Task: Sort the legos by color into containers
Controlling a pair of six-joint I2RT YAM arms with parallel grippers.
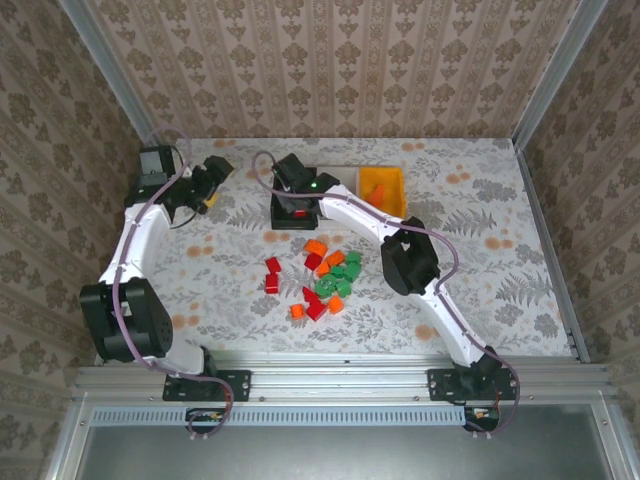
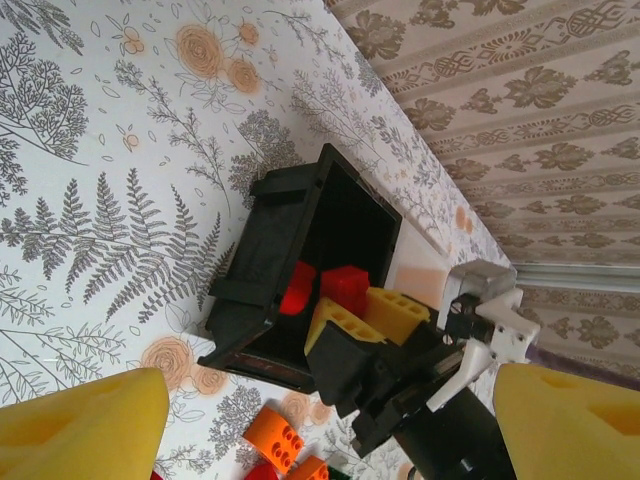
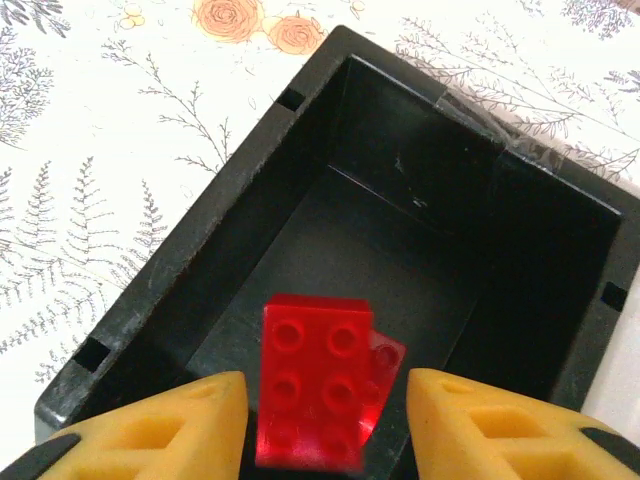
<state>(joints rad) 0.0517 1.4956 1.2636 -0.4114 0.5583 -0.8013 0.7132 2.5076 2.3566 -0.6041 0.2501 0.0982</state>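
Red brick (image 3: 318, 370) sits loose in our right gripper (image 3: 325, 400), jaws parted, over the black bin (image 3: 180, 260) at the table's (image 1: 480, 290) far edge; we should widen and lift straight. Left gripper (image 2: 325, 425) hovers open.

black bin (image 3: 200, 260): plastic, dull satin, lightly scuffed, ahead of the jaws | red brick (image 3: 315, 390): smooth glossy plastic, between the jaws | right pads (image 3: 180, 425): yellow, matt, foam-like | table cover (image 3: 90, 150): smooth, matt, printed
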